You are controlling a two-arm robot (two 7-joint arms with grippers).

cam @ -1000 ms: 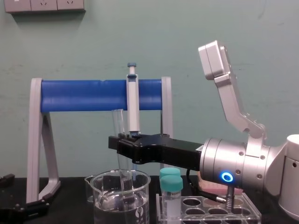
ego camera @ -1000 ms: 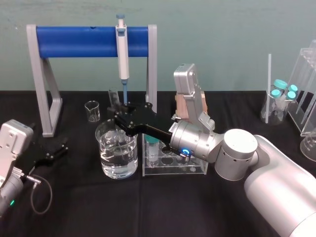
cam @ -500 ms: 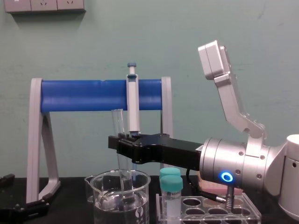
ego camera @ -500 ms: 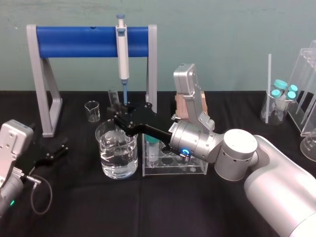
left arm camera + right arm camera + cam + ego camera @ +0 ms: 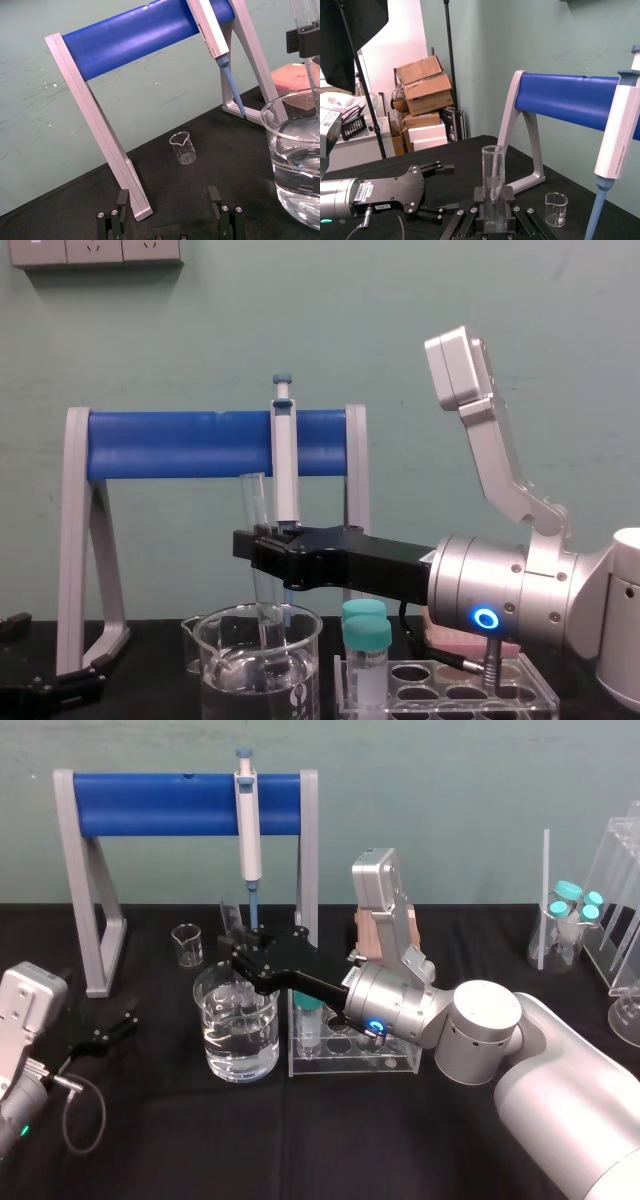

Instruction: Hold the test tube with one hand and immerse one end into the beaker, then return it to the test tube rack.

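My right gripper (image 5: 243,952) is shut on the test tube (image 5: 232,915), a slim clear glass tube held upright over the beaker (image 5: 240,1030). From the chest, the test tube (image 5: 253,505) runs down through the right gripper (image 5: 258,545) and ends below the rim of the water-filled beaker (image 5: 260,665). I cannot tell whether its tip touches the water. In the right wrist view both pads clamp the test tube (image 5: 492,170). The clear test tube rack (image 5: 350,1055) stands just right of the beaker. My left gripper (image 5: 100,1032) rests open on the table at the left.
A blue-and-grey pipette stand (image 5: 185,805) holding a white pipette (image 5: 246,820) rises behind the beaker. A small glass beaker (image 5: 186,945) sits beneath it. Teal-capped vials (image 5: 365,640) stand in the rack. A pink box (image 5: 385,935) lies behind the rack, more glassware (image 5: 570,920) at the far right.
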